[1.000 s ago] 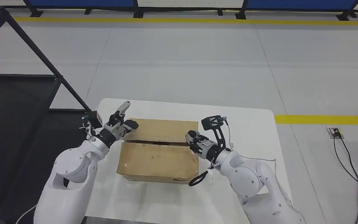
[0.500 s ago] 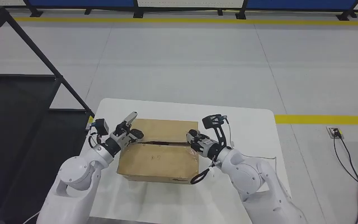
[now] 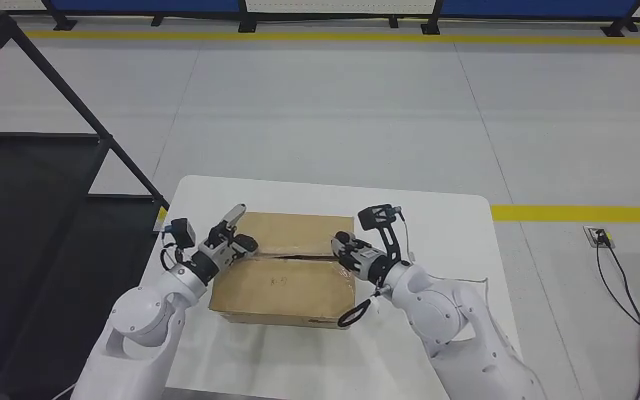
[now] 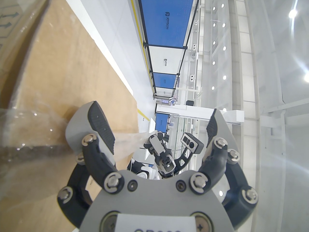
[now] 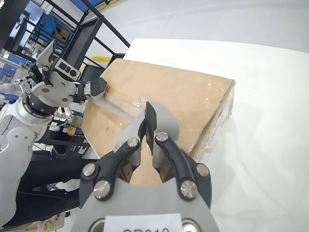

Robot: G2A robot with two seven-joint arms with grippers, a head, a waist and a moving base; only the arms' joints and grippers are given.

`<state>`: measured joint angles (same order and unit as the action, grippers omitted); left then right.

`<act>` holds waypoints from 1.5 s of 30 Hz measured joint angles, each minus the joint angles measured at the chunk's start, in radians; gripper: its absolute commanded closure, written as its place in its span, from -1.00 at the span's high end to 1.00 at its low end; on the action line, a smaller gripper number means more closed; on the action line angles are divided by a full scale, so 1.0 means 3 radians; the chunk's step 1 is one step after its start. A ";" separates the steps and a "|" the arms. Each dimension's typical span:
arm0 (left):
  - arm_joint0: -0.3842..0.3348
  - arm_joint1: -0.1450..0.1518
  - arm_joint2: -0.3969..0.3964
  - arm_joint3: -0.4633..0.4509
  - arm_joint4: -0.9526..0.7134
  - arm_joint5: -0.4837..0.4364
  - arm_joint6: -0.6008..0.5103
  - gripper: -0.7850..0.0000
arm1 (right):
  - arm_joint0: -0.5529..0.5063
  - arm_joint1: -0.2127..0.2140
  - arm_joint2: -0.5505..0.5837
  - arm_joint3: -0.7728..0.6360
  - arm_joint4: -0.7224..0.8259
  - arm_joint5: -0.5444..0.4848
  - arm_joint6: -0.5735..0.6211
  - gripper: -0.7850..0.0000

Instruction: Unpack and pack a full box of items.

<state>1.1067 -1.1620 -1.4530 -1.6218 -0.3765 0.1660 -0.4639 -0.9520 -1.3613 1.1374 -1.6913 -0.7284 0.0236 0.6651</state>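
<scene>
A closed brown cardboard box (image 3: pixel 285 285) lies on the white table (image 3: pixel 440 215), with clear tape (image 5: pixel 115 103) running along its top seam. My left gripper (image 3: pixel 238 228) is open at the box's left end; one finger pad (image 5: pixel 97 85) rests on the box top by the tape's end, the other is up in the air. In the left wrist view the box (image 4: pixel 60 61) lies beside that lower finger (image 4: pixel 96 126). At the seam's right end my right gripper (image 5: pixel 147 112) is shut on a thin lifted strip of the tape, just above the box (image 5: pixel 181 90).
A black metal frame (image 3: pixel 60 200) stands off the table's left side. Bare table shows to the right of the box (image 3: pixel 450 240) and behind it. Grey floor with a yellow line (image 3: pixel 565 212) lies beyond.
The left arm has come down and in toward the box's left end, bringing its lower finger onto the box top. The right gripper has barely shifted.
</scene>
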 measured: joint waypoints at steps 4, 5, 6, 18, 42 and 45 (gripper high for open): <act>0.0038 -0.0006 0.0024 -0.0010 0.0021 -0.0020 0.0093 1.00 | -0.0007 0.0000 -0.0025 0.0005 -0.0045 0.0004 -0.0029 -1.00; 0.0042 -0.0009 0.0033 -0.0010 0.0019 -0.0024 0.0122 1.00 | -0.0010 0.0000 -0.0031 0.0008 -0.0057 0.0009 -0.0034 -1.00; 0.0044 -0.0013 0.0043 -0.0009 0.0013 -0.0027 0.0148 1.00 | -0.0010 0.0000 -0.0037 0.0011 -0.0072 0.0018 -0.0038 -1.00; 0.0024 -0.0043 0.0146 0.0023 -0.0001 -0.0033 0.0337 1.00 | -0.0001 -0.0006 -0.0094 0.0055 -0.0166 0.0098 -0.0043 -0.60; 0.0074 -0.0057 0.0151 -0.0038 -0.0017 -0.0032 0.0332 1.00 | -0.0176 0.0021 0.0068 -0.0171 -0.0171 0.0202 -0.0097 -0.10; 0.0077 -0.0059 0.0156 -0.0048 -0.0020 -0.0028 0.0330 1.00 | -0.0241 0.0027 0.0139 -0.0284 -0.0118 0.0232 -0.0159 -0.11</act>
<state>1.1298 -1.1798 -1.4061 -1.6361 -0.3825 0.1575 -0.3650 -1.0244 -1.3532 1.1791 -1.7765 -0.7637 0.0931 0.6174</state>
